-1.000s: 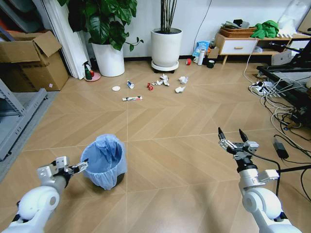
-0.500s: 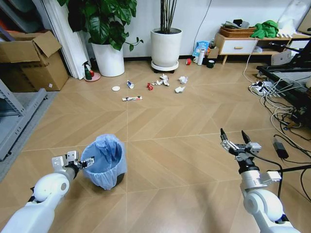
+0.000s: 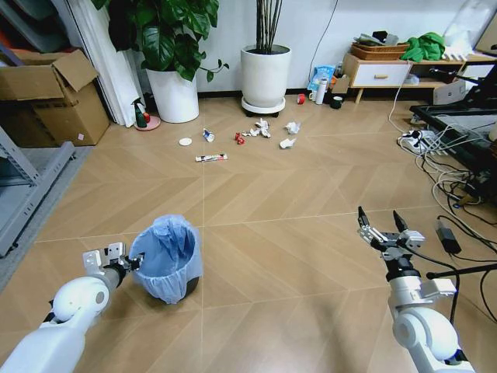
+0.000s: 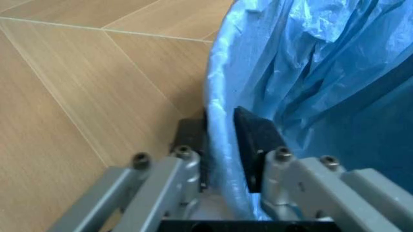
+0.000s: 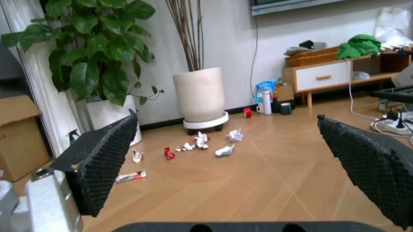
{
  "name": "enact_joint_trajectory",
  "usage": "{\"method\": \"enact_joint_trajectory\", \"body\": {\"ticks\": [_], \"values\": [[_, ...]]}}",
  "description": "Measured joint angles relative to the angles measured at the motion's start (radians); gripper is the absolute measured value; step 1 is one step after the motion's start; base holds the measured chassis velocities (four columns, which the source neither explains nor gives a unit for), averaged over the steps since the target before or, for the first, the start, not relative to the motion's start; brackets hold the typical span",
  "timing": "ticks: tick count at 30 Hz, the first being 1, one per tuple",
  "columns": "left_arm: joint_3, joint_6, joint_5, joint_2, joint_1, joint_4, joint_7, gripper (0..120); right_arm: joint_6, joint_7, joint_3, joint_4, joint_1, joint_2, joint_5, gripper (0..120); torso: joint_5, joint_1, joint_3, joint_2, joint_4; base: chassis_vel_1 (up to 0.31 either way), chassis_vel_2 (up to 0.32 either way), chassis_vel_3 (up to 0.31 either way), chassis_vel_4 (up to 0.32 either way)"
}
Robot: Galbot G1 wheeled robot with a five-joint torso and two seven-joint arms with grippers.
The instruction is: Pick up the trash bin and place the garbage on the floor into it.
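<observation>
Left gripper [image 3: 132, 263], lower left of the head view: fingers straddling the near rim of the trash bin [image 3: 165, 259], one pad outside, one inside the blue liner, pinching the rim; the left wrist view confirms the pads close against the plastic [image 4: 223, 140]. Bin sits on the herringbone floor [image 3: 272, 202], apparently not yet lifted. Right gripper [image 3: 384, 225], lower right, jaws spread wide, holding nothing. Garbage [image 3: 245, 136], upper centre, well apart from the bin: paper wads, a white lid, a red wrapper, a flat tube, none collected. Judged status: grasp made, lift and all pickups outstanding. Hidden: bin's base behind the liner; bin's interior contents indistinct; small litter hard to identify.
</observation>
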Motion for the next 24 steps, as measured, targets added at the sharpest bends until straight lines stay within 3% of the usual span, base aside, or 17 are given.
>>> {"method": "enact_joint_trajectory", "body": {"ticks": [4, 10, 15, 17, 24], "values": [[-0.002, 0.0, -0.002, 0.002, 0.007, -0.007, 0.004, 1, 0.0, 0.0, 0.005, 0.008, -0.007, -0.002, 0.0, 100, -0.0001, 0.0, 0.0, 0.0, -0.0001, 0.0, 0.0, 0.0, 0.0], [-0.006, 0.0, -0.023, -0.003, 0.027, -0.032, -0.002, 0, -0.001, 0.007, 0.013, 0.02, -0.016, -0.008, -0.001, 100, -0.0002, 0.0, 0.0, 0.0, -0.0001, 0.0, 0.0, 0.0, 0.0], [-0.098, -0.012, -0.033, -0.057, 0.037, -0.097, -0.008, 0, 0.007, 0.039, 0.019, 0.023, -0.029, -0.008, -0.024, 100, -0.0002, 0.0, 0.0, 0.0, 0.0001, 0.0, 0.0, 0.0, 0.0], [-0.188, -0.057, -0.024, -0.092, 0.046, -0.168, -0.008, 0, 0.014, 0.043, 0.027, 0.018, -0.051, -0.001, -0.055, 100, 0.0003, 0.0, 0.0, 0.0, -0.0004, 0.0, 0.0, 0.0, 0.0], [-0.315, -0.119, -0.008, -0.096, 0.164, -0.27, -0.002, 0, 0.017, 0.022, 0.021, -0.007, -0.089, 0.024, -0.068, 100, 0.0003, 0.0, 0.0, 0.0, 0.0005, 0.0, 0.0, 0.0, 0.0]]}}
